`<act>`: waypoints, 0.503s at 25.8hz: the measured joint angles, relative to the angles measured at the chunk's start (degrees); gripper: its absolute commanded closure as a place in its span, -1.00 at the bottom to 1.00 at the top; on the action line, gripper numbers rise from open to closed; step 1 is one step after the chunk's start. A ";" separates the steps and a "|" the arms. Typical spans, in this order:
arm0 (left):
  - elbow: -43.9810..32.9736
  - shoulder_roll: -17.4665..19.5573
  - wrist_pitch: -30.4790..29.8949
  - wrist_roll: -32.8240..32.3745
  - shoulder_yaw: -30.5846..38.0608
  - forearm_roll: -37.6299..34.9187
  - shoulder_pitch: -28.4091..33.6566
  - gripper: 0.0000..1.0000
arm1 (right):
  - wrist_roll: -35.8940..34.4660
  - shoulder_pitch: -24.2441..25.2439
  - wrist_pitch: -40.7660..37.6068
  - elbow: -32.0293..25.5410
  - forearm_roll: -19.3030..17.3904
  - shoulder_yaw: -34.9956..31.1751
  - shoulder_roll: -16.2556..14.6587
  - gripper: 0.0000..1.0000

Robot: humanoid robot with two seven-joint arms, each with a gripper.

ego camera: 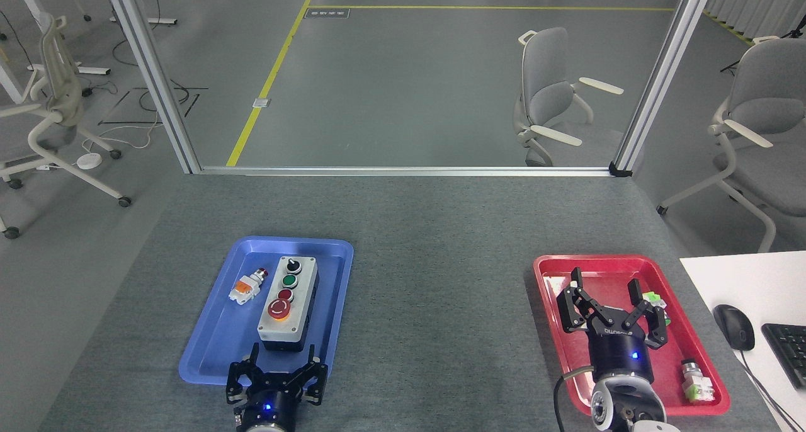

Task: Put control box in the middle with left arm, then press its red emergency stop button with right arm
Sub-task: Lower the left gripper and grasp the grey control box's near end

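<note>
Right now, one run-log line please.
control box: in blue tray | left gripper: open, near box end | right gripper: open, idle

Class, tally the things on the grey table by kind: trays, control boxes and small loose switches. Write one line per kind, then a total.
Trays: 2, the blue tray and the red tray.
Control boxes: 1, the control box in the blue tray.
Small loose switches: 3, orange switch, green switch, second green switch.
Total: 6

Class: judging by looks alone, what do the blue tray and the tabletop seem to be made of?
Shallow blue tray: probably moulded plastic, given its uniform colour, rounded rim and soft sheen. Grey tabletop: seemingly a felt-like fabric covering, matte with a fine fibrous speckle.
</note>
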 measured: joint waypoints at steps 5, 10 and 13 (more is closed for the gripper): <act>3.94 0.07 0.23 -0.21 0.47 0.23 -2.68 -0.98 | 0.02 -0.01 0.00 0.00 0.00 -0.08 -0.04 -0.97; 6.34 0.35 0.38 -0.22 0.71 1.09 -4.73 -0.98 | 0.02 -0.02 0.00 0.00 0.00 -0.07 -0.02 -0.97; 8.18 0.58 0.39 -0.27 0.74 1.79 -6.01 -0.98 | 0.02 -0.02 0.00 0.00 0.00 -0.10 0.01 -0.97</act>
